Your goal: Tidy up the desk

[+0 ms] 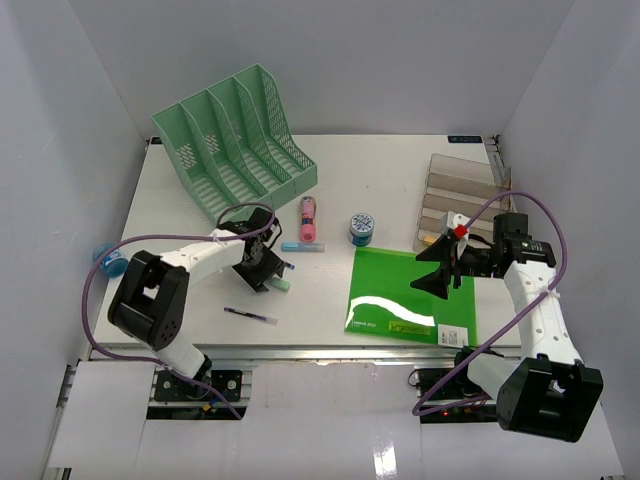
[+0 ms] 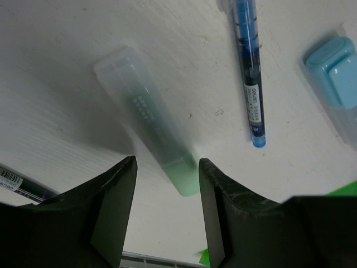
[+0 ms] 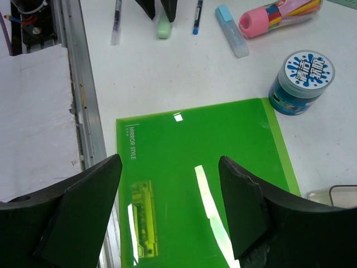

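The white tabletop [image 1: 180,210] is lying under everything, and the green folder [image 1: 400,290] is lying on it near the front rail.

Left of the folder, the left tool [image 1: 268,272] is pointing down at a pale green marker [image 2: 148,114]. Its two fingers are standing partly open, with one on each side of the marker's green end. I cannot tell if they are touching it. The tool is not gripping anything. The left arm is bending at its elbow far to the left of the folder and reaching across toward the folder.

The right tool [image 1: 428,270] is hanging over the right part of the folder. Its fingers are spreading wide and holding nothing. The right arm is rising from its base, in front of the folder's right corner, and bending left over the folder.

The left wrist view is showing small things well. A blue pen [image 2: 249,72] is lying on the folder's side of the marker. A light blue capped marker [image 2: 334,72] is lying closer to the folder again. On the marker's other side, a dark pen [image 2: 17,187] is peeking in.

The right wrist view is showing the shiny folder up close. A round blue tub [image 3: 301,81] is sitting just behind it, and a pink pencil case [image 3: 279,14] is lying farther back.

Only the top view is showing the whole mint file rack [image 1: 235,140], far behind the folder and to its left.
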`<state>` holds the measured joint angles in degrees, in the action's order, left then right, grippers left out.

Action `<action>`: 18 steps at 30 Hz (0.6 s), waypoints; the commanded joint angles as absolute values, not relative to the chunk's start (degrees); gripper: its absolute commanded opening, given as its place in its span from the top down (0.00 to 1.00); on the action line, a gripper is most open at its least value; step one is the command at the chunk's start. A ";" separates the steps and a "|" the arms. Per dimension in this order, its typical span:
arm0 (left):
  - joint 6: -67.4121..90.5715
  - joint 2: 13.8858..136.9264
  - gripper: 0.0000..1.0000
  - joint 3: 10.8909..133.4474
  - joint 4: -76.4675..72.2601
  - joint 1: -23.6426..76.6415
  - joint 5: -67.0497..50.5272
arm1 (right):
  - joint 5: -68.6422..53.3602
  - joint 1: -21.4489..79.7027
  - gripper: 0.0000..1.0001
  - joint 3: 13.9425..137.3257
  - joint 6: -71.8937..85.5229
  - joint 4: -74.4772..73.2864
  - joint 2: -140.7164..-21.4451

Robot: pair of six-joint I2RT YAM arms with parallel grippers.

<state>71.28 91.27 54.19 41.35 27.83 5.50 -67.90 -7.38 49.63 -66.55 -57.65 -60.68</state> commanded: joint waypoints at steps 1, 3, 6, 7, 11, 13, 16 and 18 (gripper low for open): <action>73.65 93.58 0.45 56.60 43.07 27.34 5.80 | -72.32 -7.21 0.23 49.39 -67.59 -59.05 -59.07; 73.79 94.25 0.47 56.79 43.07 27.33 5.75 | -72.52 -7.21 0.23 49.36 -68.06 -59.48 -58.84; 74.06 94.80 0.52 56.99 43.10 27.33 5.83 | -72.77 -7.21 0.23 49.56 -68.89 -60.73 -58.94; 74.13 94.83 0.54 57.00 43.11 27.33 5.80 | -72.82 -7.21 0.23 49.74 -69.33 -61.28 -59.10; 74.13 94.53 0.67 56.68 42.98 27.33 5.23 | -72.81 -7.21 0.22 50.92 -72.71 -65.28 -59.84; 73.78 93.35 0.74 56.31 42.87 27.33 4.84 | -72.88 -7.21 0.20 51.31 -74.01 -67.29 -60.20; 72.53 89.84 0.82 55.49 42.03 27.78 4.16 | -73.27 -7.09 0.17 51.74 -74.49 -69.34 -60.62; 70.75 86.04 0.89 54.92 40.44 28.85 3.18 | -73.89 -6.85 0.13 52.22 -73.22 -69.79 -60.96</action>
